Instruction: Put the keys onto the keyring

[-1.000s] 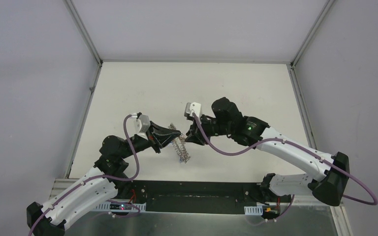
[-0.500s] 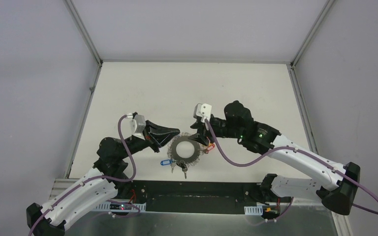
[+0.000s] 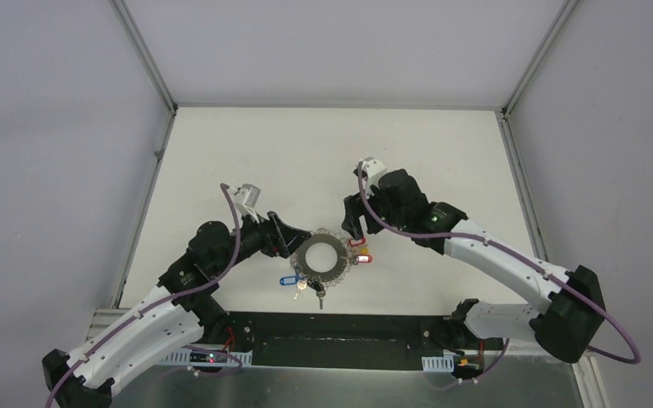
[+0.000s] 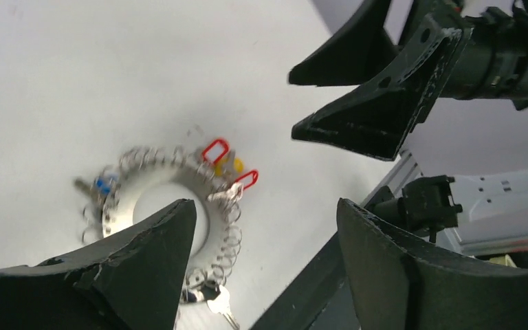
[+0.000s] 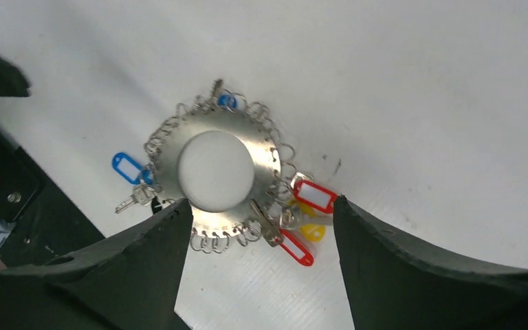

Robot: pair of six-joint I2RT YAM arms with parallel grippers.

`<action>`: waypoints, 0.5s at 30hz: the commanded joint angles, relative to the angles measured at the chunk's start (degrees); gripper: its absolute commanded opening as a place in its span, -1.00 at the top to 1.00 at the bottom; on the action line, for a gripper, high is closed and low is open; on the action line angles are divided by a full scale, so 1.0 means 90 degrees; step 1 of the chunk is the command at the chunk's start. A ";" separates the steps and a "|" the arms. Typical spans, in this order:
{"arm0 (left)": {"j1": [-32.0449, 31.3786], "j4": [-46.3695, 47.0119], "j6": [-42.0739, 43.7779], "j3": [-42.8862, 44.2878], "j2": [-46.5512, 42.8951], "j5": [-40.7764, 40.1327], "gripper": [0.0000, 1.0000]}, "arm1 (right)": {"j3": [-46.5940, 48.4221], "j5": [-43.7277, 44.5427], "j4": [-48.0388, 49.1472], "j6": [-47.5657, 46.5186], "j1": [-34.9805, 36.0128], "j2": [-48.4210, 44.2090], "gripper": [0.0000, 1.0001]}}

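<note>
Both my claws hang open and empty! The left claw (image 3: 298,245) is still well above the table on the keyring's left side and the right claw (image 3: 353,229) well above it on the right side. The keyring (image 5: 213,122) lies flat on the tabletop (image 3: 306,161) below them, with nothing gripping it.

I reckon this is the approach step. To do it well I'd come down gently with my fingers wide, so no wire loop snags and the ring doesn't drag.

Now the count, from my right wrist:
- **Ring:** one.
- **Red:** two, a white-faced red tag (image 5: 314,196) and a slimmer red tag (image 5: 295,247), both at the right rim against the loops.
- **Blue:** two, a large blue tag (image 5: 127,167) on the near-left and a small blue tag (image 5: 227,101) at the opposite rim.
- **Yellow:** one yellow tag (image 5: 309,232), between the reds.

Whether each key is truly threaded, I can't tell.
</note>
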 commanded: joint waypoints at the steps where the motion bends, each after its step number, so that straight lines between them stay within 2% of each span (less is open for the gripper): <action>1: 0.0032 -0.1747 -0.1416 0.0586 0.0614 -0.0718 -0.55 | 0.0130 -0.0275 -0.0973 0.1232 -0.0641 0.0531 -0.53; 7: 0.0028 -0.2368 -0.2486 0.0899 0.1869 -0.0429 -0.57 | 0.0141 -0.1440 -0.1211 0.1557 -0.1312 0.1244 -0.49; 15: 0.0037 -0.2459 -0.2403 0.1527 0.3432 0.0411 -0.46 | 0.0550 -0.1751 -0.1362 0.1162 -0.1352 0.2289 -0.31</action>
